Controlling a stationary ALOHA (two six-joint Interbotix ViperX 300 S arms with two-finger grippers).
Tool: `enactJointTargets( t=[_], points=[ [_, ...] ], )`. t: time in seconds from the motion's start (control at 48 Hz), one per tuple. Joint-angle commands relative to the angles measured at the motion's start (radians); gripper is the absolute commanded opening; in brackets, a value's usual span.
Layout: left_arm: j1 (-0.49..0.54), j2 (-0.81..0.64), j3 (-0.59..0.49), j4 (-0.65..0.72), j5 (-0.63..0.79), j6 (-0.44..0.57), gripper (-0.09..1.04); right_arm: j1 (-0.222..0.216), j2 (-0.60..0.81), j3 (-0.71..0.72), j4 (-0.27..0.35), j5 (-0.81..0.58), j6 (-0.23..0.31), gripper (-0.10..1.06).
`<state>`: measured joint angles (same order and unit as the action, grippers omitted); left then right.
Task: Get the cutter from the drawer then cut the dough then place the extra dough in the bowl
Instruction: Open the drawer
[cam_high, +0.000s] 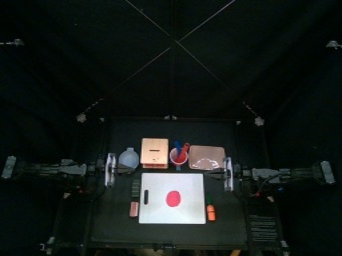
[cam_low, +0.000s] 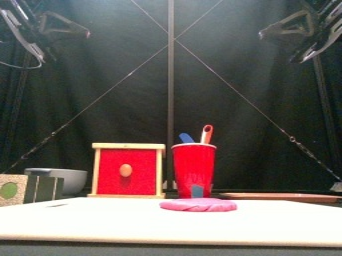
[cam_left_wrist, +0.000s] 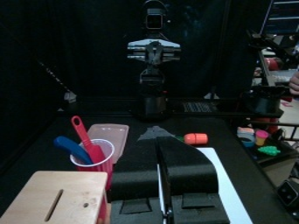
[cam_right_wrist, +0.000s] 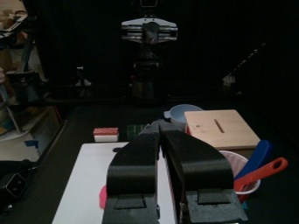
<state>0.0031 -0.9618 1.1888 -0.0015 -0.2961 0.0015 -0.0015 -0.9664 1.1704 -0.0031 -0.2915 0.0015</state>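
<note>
Two sets of fingers, both closed up tight and holding nothing. The left gripper (cam_left_wrist: 163, 147) hangs at the left edge of the black bench (cam_high: 100, 205), the right gripper (cam_right_wrist: 167, 138) at its right edge. Both are well apart from the work.

Between them, toward the front, lies a white cutting board (cam_high: 194, 185) with a flat red dough disc (cam_high: 174, 197) on it, uncut. Behind the board, in a row, stand a blue-grey bowl (cam_high: 128, 157), a pale wooden box (cam_high: 155, 150), a red cup (cam_low: 194, 165) and a flat pink tray (cam_high: 206, 155). The cup stands just beside the box.

Round metal cutter: not seen. The red drawer front (cam_low: 112, 160) sits flush with the box, so the cutter is judged to be inside.

Step in hand, as judged: opening the drawer. Recommended method:
- Part the fingers and close them on the small knob (cam_low: 126, 170).
- Pull straight toward the front.
- Steady the box with the other arm.
- Keep clear of the cup.

Writing: none legible on any item.
</note>
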Motion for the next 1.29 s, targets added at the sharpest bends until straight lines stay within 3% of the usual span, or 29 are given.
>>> enactJointTargets(
  t=[0.021, 0.25, 0.479, 0.667, 0.833, 0.958, 1.104, 1.292],
  points=[
    [0.003, 0.029, -0.02, -0.009, -0.006, -0.006, 0.0, -0.017, 0.035, -0.005, -0.002, 0.002, -0.005, 0.02],
    [-0.006, 0.04, -0.021, -0.069, -0.052, -0.009, 0.0, -0.074, 0.158, -0.067, 0.003, 0.002, 0.006, 0.02],
    [-0.021, 0.123, -0.005, -0.259, -0.115, -0.009, 0.0, -0.109, 0.371, -0.221, -0.002, 0.002, 0.006, 0.02],
    [-0.041, 0.225, -0.014, -0.423, -0.141, -0.009, 0.0, -0.114, 0.548, -0.383, -0.002, 0.009, 0.006, 0.02],
    [-0.043, 0.279, -0.014, -0.554, -0.167, -0.009, 0.0, -0.117, 0.715, -0.598, -0.015, 0.172, -0.002, 0.02],
    [-0.044, 0.299, -0.008, -0.718, -0.179, -0.011, 0.0, -0.13, 0.848, -0.77, -0.066, 0.356, -0.006, 0.02],
    [-0.051, 0.342, 0.006, -0.873, -0.181, -0.009, 0.0, -0.161, 1.005, -0.931, -0.13, 0.505, -0.011, 0.02],
    [-0.078, 0.422, 0.009, -0.992, -0.213, -0.011, 0.0, -0.199, 1.167, -1.103, -0.166, 0.644, -0.02, 0.02]
  ],
)
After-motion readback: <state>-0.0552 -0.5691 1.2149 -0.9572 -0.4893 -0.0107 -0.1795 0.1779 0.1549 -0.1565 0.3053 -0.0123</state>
